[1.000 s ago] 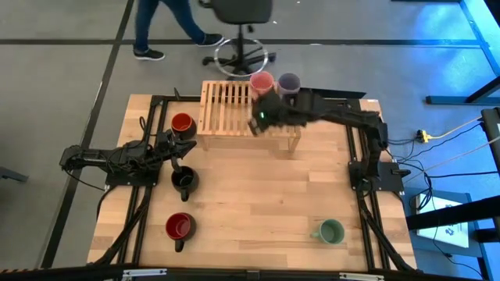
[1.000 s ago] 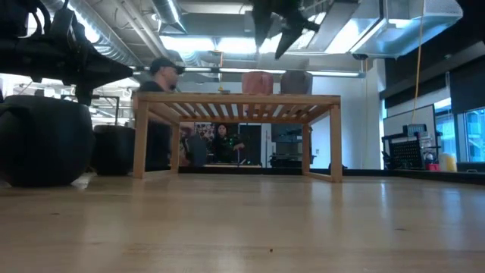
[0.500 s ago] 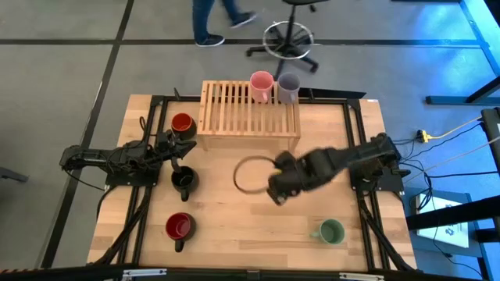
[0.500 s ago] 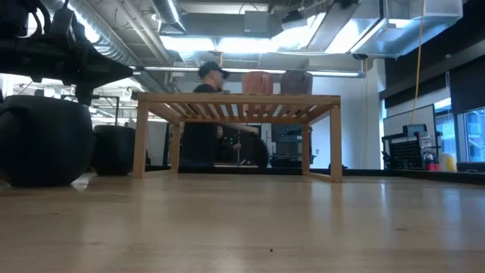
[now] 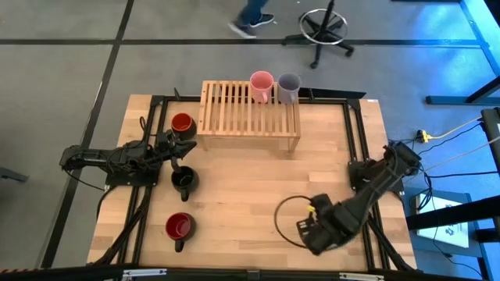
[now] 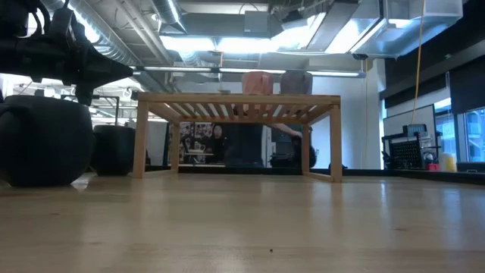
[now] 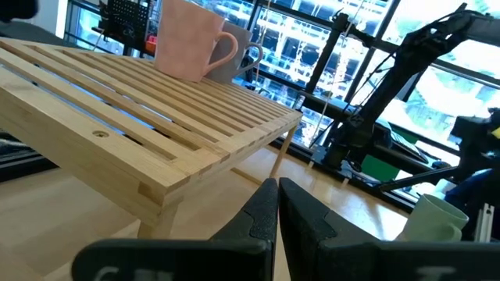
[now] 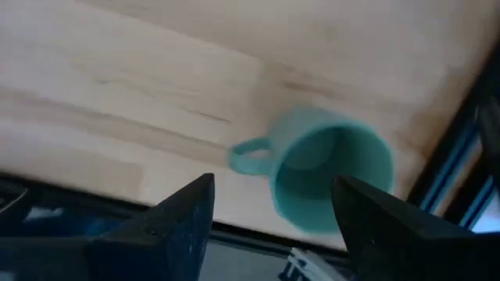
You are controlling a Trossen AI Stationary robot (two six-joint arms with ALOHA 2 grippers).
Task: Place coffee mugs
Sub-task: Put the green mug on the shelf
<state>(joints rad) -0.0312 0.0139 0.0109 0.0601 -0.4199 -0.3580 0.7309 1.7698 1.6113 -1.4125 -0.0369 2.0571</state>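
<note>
The pink mug (image 5: pixel 261 84) and the lavender mug (image 5: pixel 288 86) stand on the far right corner of the slatted wooden rack (image 5: pixel 248 117). The orange-red mug (image 5: pixel 182 123), black mug (image 5: pixel 183 180) and dark red mug (image 5: pixel 178 227) stand on the table's left side. The green mug (image 8: pixel 328 179) stands upright on the table, mouth up, near the front right. My right gripper (image 8: pixel 273 226) is open above it, a finger on either side, not touching; in the high view my right arm (image 5: pixel 312 230) hides this mug. My left gripper (image 7: pixel 277 215) is shut and empty at the left, near the orange-red mug.
The table's near edge and the right arm's dark frame rail (image 8: pixel 461 156) run close by the green mug. Bare wood (image 5: pixel 250 187) lies between the rack and the near edge. A person's foot and an office chair base (image 5: pixel 324 23) show on the floor beyond the table.
My right gripper has left the far right end of the rack and swung toward the table's near right corner, coming down over the green mug with its fingers apart. The person and the chair beyond the table have moved to the right.
</note>
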